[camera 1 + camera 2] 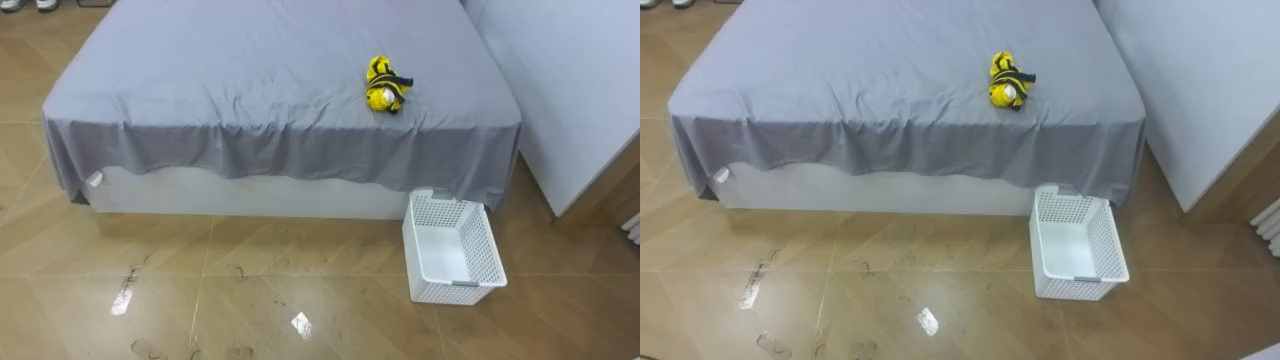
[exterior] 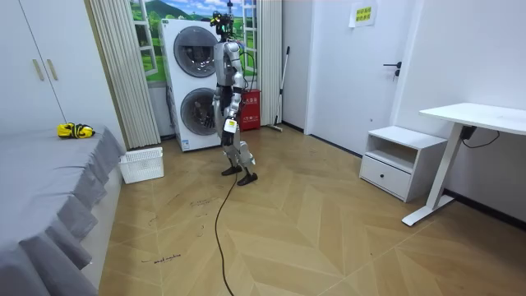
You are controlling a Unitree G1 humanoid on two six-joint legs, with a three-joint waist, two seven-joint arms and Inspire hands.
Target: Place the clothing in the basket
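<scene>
Step in hand: the approach, with nothing picked up yet and the whole task still to do.

Clothes (image 1: pixel 386 85): one yellow-and-black bundle lying on the bed (image 1: pixel 250 90), near its right front corner and well apart from the hands.

Basket (image 1: pixel 452 250): white, perforated and empty. It stands on the floor (image 1: pixel 250 290) just beside that same bed corner, below and to the right of the bundle, also well out of reach.

Hands (image 2: pixel 231 125): hanging low beside the robot's body in the room view. They are too small there to tell whether they are open or closed, and they appear to hold nothing.

Robot: upright in front of the stacked washing machines (image 2: pixel 196 82), some way across the floor from the bed.

Next move, as judged: walk to the bed's edge by the basket, lean over the draped sheet, close a hand on the bundle, then carry it a short way down and right to drop it in.

Surface: grey sheet, lightly creased, soft underneath. The floor is glossy wood with scuffs and glare.

Room: door, white cabinet (image 2: pixel 394 160).
</scene>
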